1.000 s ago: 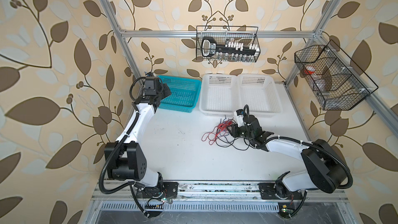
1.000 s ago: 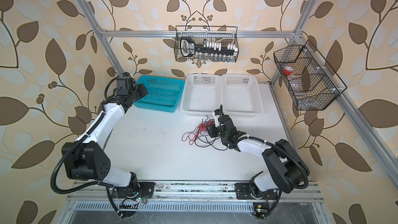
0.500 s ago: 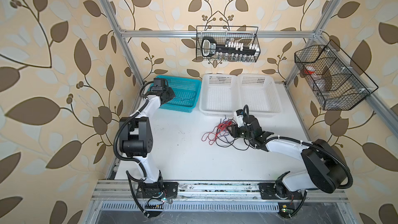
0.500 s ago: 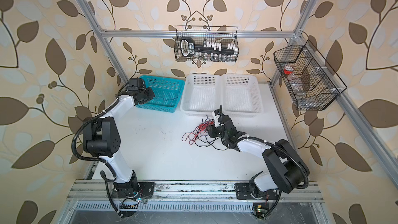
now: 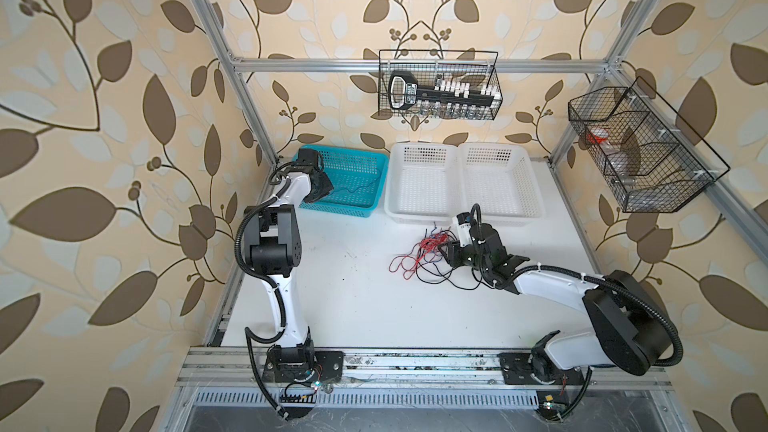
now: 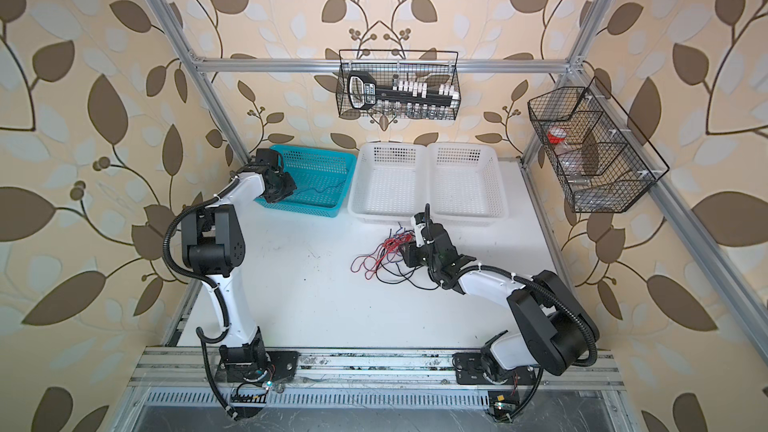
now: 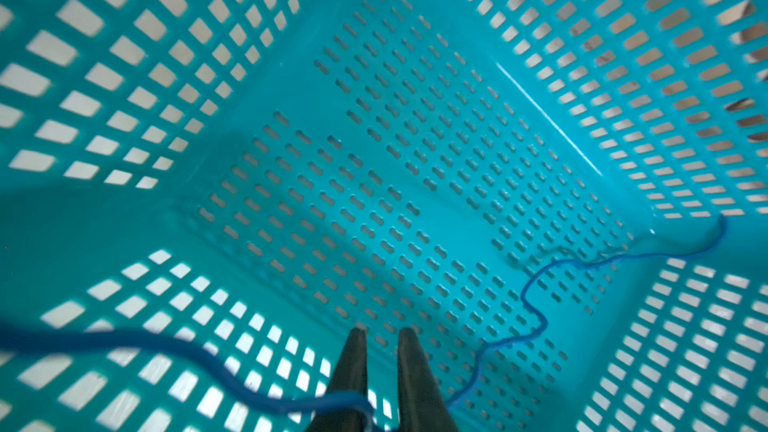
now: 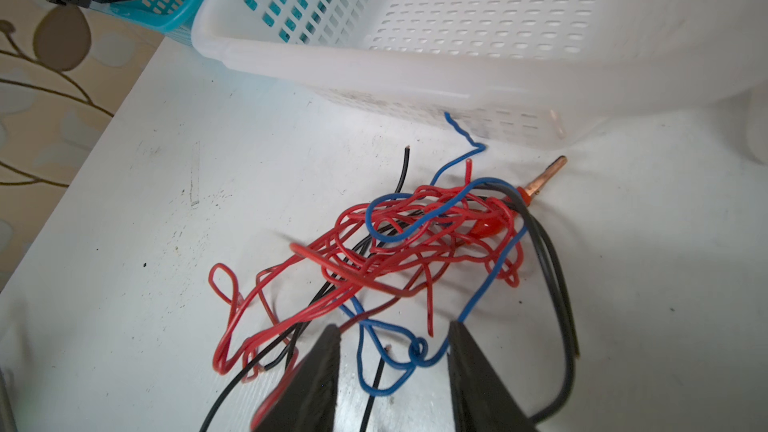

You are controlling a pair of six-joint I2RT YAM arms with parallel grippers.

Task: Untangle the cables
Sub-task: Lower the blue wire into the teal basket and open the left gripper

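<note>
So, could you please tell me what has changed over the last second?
The left arm folded in toward the back, carrying the left gripper from the left rim of the teal basket down into it. Its jaws now stand slightly apart, a blue cable crossing at their base; the earlier pictures are too small to show a grip. The right gripper, open over the cable tangle, stayed put.

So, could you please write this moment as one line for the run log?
left hand: slightly open inside teal plastic basket, thin blue cable lying there | right hand: open over tangled red, blue, black cables
</note>
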